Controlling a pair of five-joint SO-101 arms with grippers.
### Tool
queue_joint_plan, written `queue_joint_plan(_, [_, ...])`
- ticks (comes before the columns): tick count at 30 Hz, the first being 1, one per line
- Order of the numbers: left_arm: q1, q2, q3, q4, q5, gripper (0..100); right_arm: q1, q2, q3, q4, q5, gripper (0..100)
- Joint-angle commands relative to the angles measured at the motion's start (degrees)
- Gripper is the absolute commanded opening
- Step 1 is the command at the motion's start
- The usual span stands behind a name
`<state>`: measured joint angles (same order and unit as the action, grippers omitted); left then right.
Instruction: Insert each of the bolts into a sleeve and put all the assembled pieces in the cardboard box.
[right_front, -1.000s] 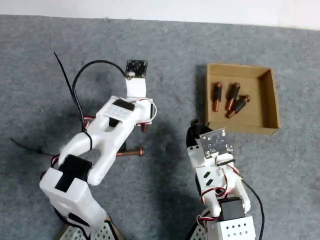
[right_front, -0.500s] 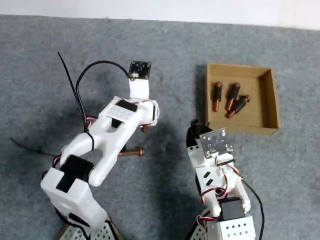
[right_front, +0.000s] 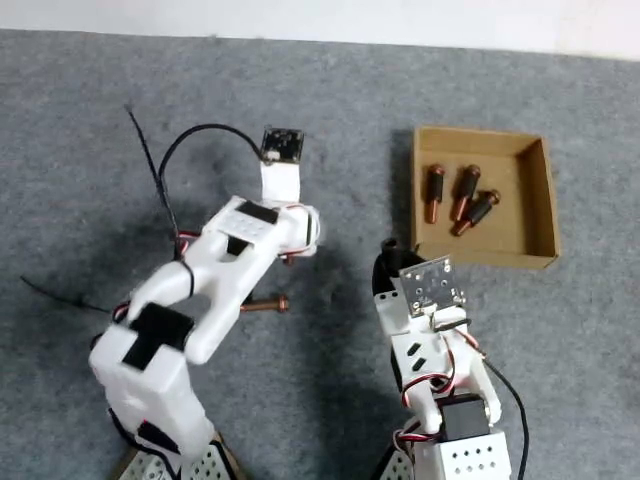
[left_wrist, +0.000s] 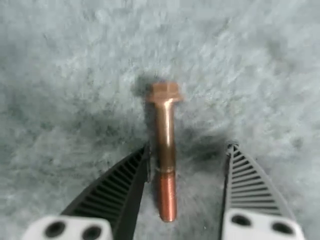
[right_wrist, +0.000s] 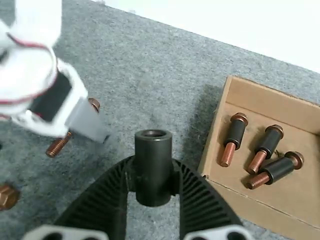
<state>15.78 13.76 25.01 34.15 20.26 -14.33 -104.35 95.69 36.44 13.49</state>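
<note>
Grasping step: left pincer spread astride the copper hex-head bolt, should close next; right pincer pinches black cylindrical sleeve.

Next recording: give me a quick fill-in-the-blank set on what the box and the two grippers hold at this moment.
1. The cardboard box holds ___ assembled pieces.
2. The right gripper is shut on a black ___.
3. The left gripper is ___, with a bolt lying on the carpet between its sides.
Missing words: three; sleeve; open.
</note>
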Motion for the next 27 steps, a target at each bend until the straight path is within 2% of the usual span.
queue_joint_plan(1, [0.0, 4.2, -9.0, 6.4, 0.5, 23, 0.2, -0.9, 5.3, -1.8, -0.2, 0.5])
queue_joint_plan(4, [0.0, 7.3, -14.0, 11.7, 0.5, 23, 0.2, -0.9, 5.3, -1.8, -0.2, 0.5])
queue_joint_plan(7, [0.0, 9.5, -16.6, 13.5, 0.5, 23, 0.2, -0.9, 5.3, -1.8, -0.2, 0.5])
queue_joint_plan(22, [-1.8, 10.3, -17.4, 13.1, 0.4, 23, 0.2, -0.9, 5.3, -1.8, -0.1, 0.5])
queue_joint_plan(27, [-4.0, 10.7, -17.3, 7.7, 0.4, 23, 0.1, -0.9, 5.3, -1.8, -0.1, 0.5])
